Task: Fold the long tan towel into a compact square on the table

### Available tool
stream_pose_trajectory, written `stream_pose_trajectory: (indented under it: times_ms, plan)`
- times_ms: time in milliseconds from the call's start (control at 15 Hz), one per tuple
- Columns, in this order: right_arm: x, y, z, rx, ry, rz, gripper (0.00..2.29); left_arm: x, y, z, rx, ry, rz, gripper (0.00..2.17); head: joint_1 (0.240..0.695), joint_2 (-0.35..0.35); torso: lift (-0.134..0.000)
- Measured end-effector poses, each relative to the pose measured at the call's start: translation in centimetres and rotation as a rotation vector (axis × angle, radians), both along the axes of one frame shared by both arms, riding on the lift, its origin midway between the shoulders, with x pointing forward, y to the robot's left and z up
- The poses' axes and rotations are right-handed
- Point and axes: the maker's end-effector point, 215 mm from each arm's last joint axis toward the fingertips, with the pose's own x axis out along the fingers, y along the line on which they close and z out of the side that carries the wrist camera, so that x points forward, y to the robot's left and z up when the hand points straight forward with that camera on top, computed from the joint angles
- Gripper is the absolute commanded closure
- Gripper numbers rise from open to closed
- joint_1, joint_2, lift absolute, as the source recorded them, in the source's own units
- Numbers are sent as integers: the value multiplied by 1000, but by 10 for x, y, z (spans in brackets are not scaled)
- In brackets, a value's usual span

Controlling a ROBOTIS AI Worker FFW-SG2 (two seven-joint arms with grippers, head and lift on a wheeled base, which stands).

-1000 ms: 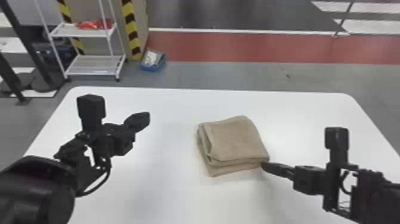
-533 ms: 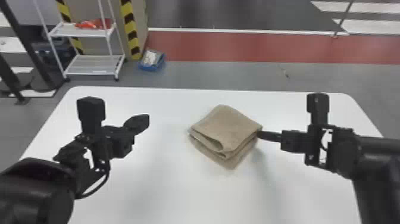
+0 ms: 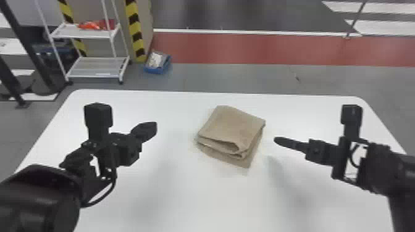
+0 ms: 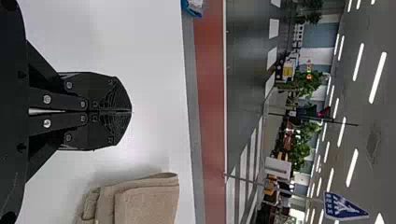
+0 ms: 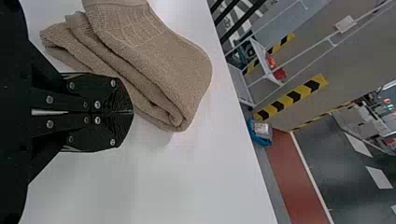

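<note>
Though folded into a thick, nearly square pad, not quite true at the edges. Find the towel [image 3: 231,126] around the middle of the bench [image 3: 191,197], with one corner turned towards the robot. Looks soft and light, with a nubbly weave; expect limp layers, apt to slide over one another, and nothing fragile. Grip through the whole stack at a closed fold, never by the top layer alone, or risk opening the pad. Watch the slack fold on the near side, gaping a little above a lower layer. To neaten, pat flat or nudge rather than lift.

See the right fingers [image 5: 122,106] clenched on nothing, just right of the towel and apart from it. Find the left fingers [image 4: 122,107] likewise pressed together, well apart from the towel on its left. Judge the folding close to done, with perhaps a small squaring push left.

Beyond the bench, on the floor, notice a blue tub [image 3: 153,70] with white contents [image 3: 155,59]. Left of it, see a rack [image 3: 89,35] bearing red and orange stuff [image 3: 97,24]. Can't name either load.
</note>
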Motion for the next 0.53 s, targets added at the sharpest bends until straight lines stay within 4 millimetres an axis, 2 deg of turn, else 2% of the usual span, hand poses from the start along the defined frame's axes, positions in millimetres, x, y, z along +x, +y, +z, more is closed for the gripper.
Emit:
stream_pose_trajectory:
  times_ms: [200,267,333,533]
  plan:
    - [-30,-70,27,95,-152,-89,1862,-1,-19,-11,-9,-1,-23,1926,695,-127,-124]
    - [-39,-91,31,108,-182,-121,1862,0,-26,-15,-11,-2,-31,1926,695,-184,-124]
    - [-49,-111,34,123,-207,-152,1862,2,-34,-20,-13,-9,-40,1926,695,-213,-124]
    - [-81,-142,38,156,-251,-199,1862,14,-55,-29,-12,-44,-62,1926,695,-271,-124]
